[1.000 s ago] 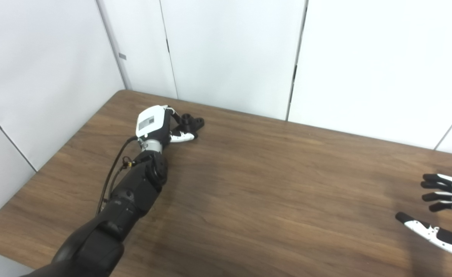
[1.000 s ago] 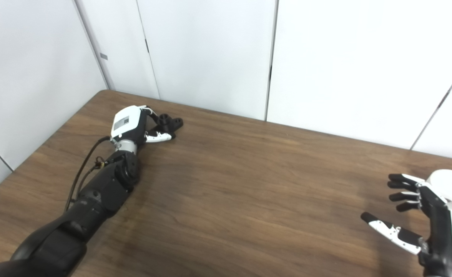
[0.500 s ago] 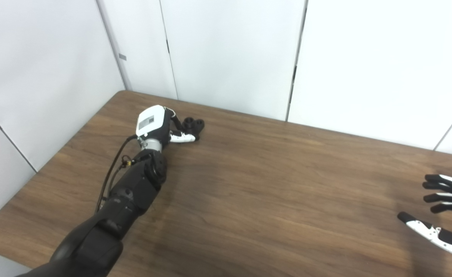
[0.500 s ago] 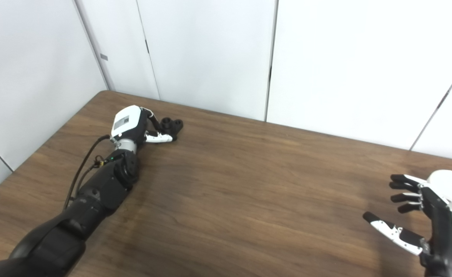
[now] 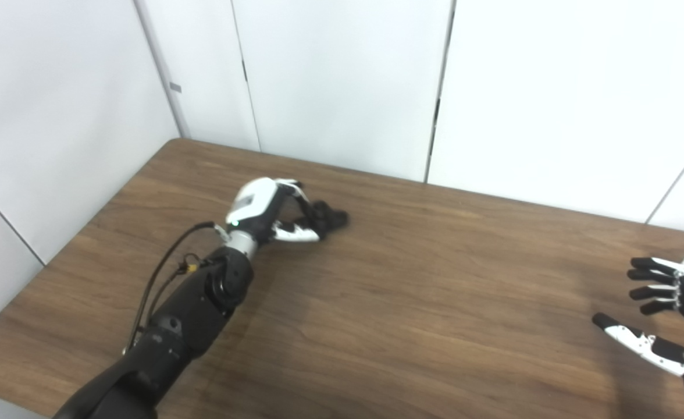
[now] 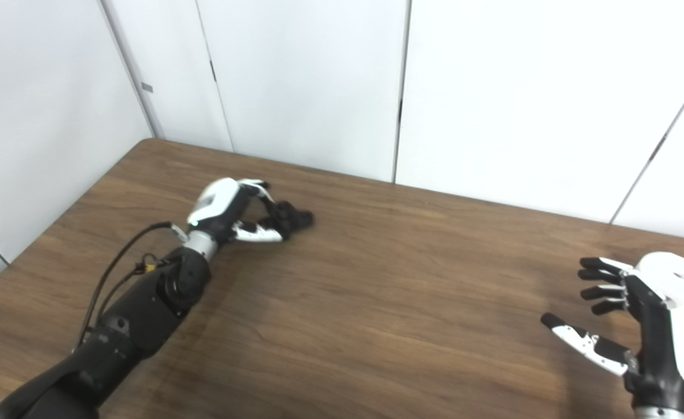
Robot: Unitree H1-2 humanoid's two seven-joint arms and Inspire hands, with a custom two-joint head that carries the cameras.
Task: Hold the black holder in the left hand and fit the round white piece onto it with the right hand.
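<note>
Black holder (image 5: 329, 217) sits in the grasp of the left hand (image 5: 272, 210), toward the far left corner of the wooden surface (image 5: 412, 302). The fingers (image 6: 263, 195) curl over it from above and the white-tipped thumb (image 5: 295, 234) closes from below, so the hand is clamped on the holder. The picture is a little blurred here, and it is not possible to tell if the holder touches the surface or is just above it. Round white piece (image 6: 676, 278) lies near the right edge of the surface. The right hand (image 6: 630, 326) hovers just beside it, on its left side, with fingers spread apart and thumb held away, holding nothing. White wall panels (image 5: 342, 81) stand behind the far edge.
</note>
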